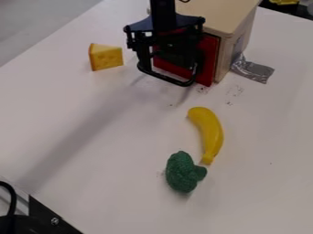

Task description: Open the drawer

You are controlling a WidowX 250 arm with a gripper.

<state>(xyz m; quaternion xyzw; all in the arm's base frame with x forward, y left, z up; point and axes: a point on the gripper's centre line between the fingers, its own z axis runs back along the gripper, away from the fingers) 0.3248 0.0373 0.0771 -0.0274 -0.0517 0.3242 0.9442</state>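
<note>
"Where is the drawer?"

"Find the middle of the counter (116, 151) and look toward one o'clock. The drawer's red front (209, 59) is there, on the wooden box (235, 50). It looks shut, or very nearly."

"And the claw (169, 68)?"

"At twelve o'clock, hanging down in front of the red part. Its two fingers are spread wide, one on each side. A curved black bar (166, 81) is down by their tips. I can't tell if they touch it."

"What else do you see?"

"Some toy food! A yellow cheese wedge (105, 57) is at eleven o'clock. A banana (211, 132) is at four o'clock, with its top end up. Green broccoli (182, 172) is at five o'clock, right by the banana's bottom end."

"What's that shiny bit?"

"Silver tape (256, 71), at two o'clock. It goes from the side of the box onto the counter."

"And that long dark shape?"

"A shadow, running down toward seven o'clock."
</note>
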